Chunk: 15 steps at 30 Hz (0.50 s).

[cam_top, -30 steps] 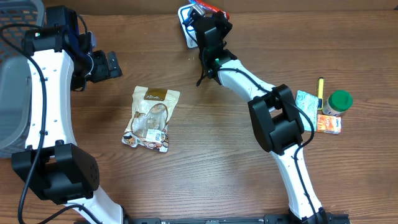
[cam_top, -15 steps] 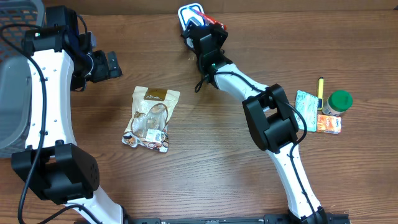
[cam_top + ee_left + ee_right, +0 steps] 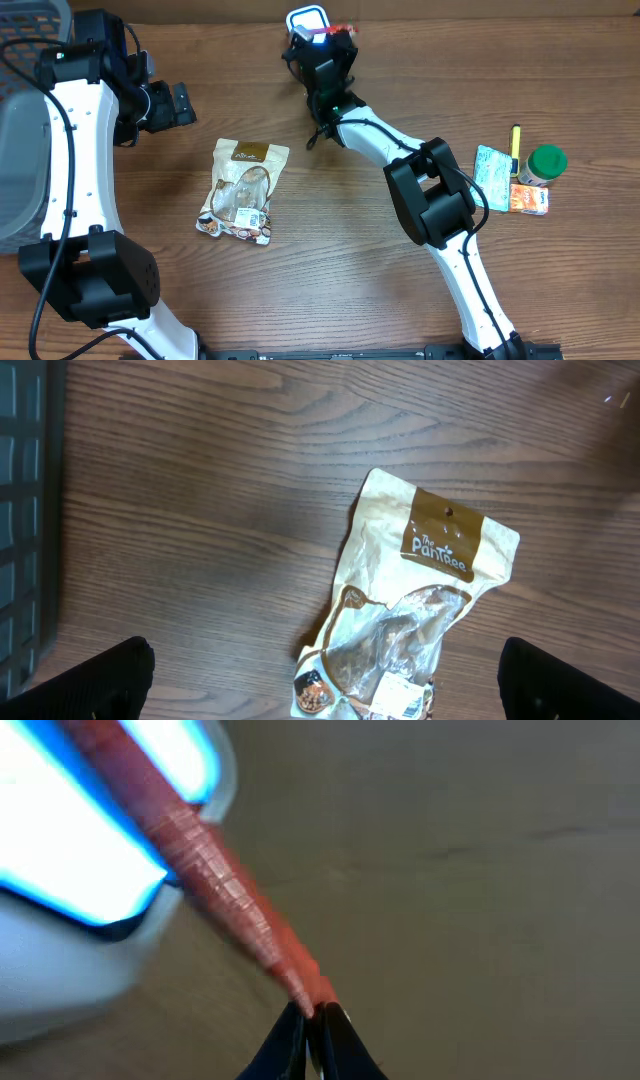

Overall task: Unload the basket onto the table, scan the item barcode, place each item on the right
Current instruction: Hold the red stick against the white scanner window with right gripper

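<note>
**Overhead view:** the right gripper [image 3: 330, 42] is shown at the scanner [image 3: 307, 18], with a thin red packet [image 3: 343, 30] held just right of its lit face. The left gripper [image 3: 182, 102], spread wide and empty, hangs well left of the scanner. A snack bag [image 3: 243, 190] lies below and left of the scanner, untouched.

**Left wrist view:** only the snack bag is framed between the open fingers [image 3: 90, 680].

**Right wrist view:** the jaws are seen pressed together on the packet's end, and the packet crosses the scanner's glowing window. Presentation of the barcode is judged under way; a completed read is not shown
</note>
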Each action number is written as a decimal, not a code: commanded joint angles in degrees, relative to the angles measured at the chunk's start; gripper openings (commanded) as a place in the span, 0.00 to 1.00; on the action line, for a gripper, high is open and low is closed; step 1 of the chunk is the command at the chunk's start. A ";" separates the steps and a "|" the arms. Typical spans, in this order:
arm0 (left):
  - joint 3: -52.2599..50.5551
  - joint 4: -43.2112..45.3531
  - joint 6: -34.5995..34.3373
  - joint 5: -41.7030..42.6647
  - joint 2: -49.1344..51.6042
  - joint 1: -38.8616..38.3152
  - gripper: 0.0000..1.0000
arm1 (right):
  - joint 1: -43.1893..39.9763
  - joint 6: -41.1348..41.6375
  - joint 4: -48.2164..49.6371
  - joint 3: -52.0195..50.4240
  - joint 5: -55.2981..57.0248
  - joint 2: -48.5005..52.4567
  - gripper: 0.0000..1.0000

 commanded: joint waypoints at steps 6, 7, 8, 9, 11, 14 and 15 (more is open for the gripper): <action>-0.11 0.07 0.66 0.39 -0.26 -0.44 1.00 | -0.24 -5.66 -2.40 0.50 3.48 -0.13 0.06; -0.11 0.09 0.66 0.39 -0.26 -0.44 1.00 | -0.35 -4.98 -2.62 0.50 3.58 0.15 0.06; -0.11 0.09 0.66 0.39 -0.26 -0.44 1.00 | -0.50 -4.35 -2.62 0.50 3.91 0.44 0.06; -0.11 0.09 0.66 0.39 -0.26 -0.44 1.00 | -0.61 -4.44 -2.75 0.50 4.24 0.74 0.06; -0.11 0.09 0.66 0.39 -0.26 -0.44 1.00 | -0.79 -4.63 -2.75 0.50 4.98 1.62 0.06; -0.11 0.07 0.66 0.39 -0.26 -0.44 1.00 | -1.01 -4.85 -3.23 0.50 5.99 2.78 0.06; -0.11 0.07 0.66 0.39 -0.26 -0.44 1.00 | -1.01 -4.87 -3.58 0.50 6.01 2.99 0.07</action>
